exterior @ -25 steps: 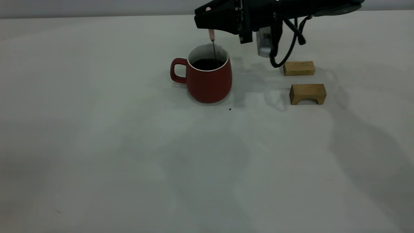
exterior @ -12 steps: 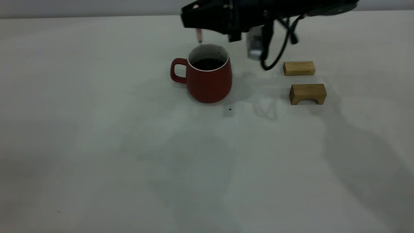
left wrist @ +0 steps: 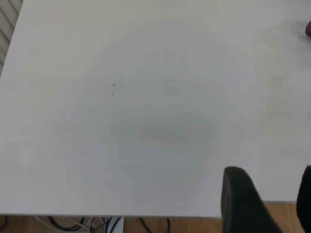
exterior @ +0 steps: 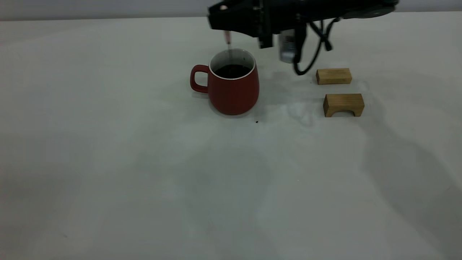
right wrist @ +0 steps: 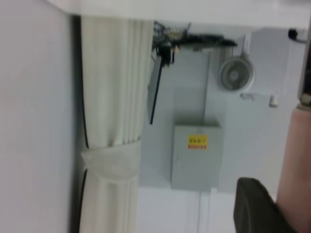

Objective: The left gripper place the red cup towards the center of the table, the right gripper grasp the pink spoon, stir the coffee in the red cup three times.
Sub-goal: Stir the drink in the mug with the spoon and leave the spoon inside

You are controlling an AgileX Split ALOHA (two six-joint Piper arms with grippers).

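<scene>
The red cup [exterior: 232, 90] stands upright on the table [exterior: 144, 162], handle toward the left, with dark coffee [exterior: 232, 71] inside. My right gripper [exterior: 225, 17] hovers above the cup's back left rim, shut on the pink spoon [exterior: 227, 37]. The spoon hangs straight down, its metal neck reaching inside the rim; its bowl is hidden. In the right wrist view the pink handle [right wrist: 297, 165] lies against a black finger [right wrist: 255, 208]. My left gripper [left wrist: 274, 199] is parked over the table's edge, open and empty, and does not show in the exterior view.
Two tan wooden blocks lie right of the cup: a flat one [exterior: 333, 76] and an arched one [exterior: 343, 104] nearer the front. A tiny dark speck [exterior: 256, 121] sits just in front of the cup. Wide bare tabletop lies left and in front.
The right gripper swung the spoon from the cup's middle to the left and slightly up, then came back a little to the right. The cup stayed put.
</scene>
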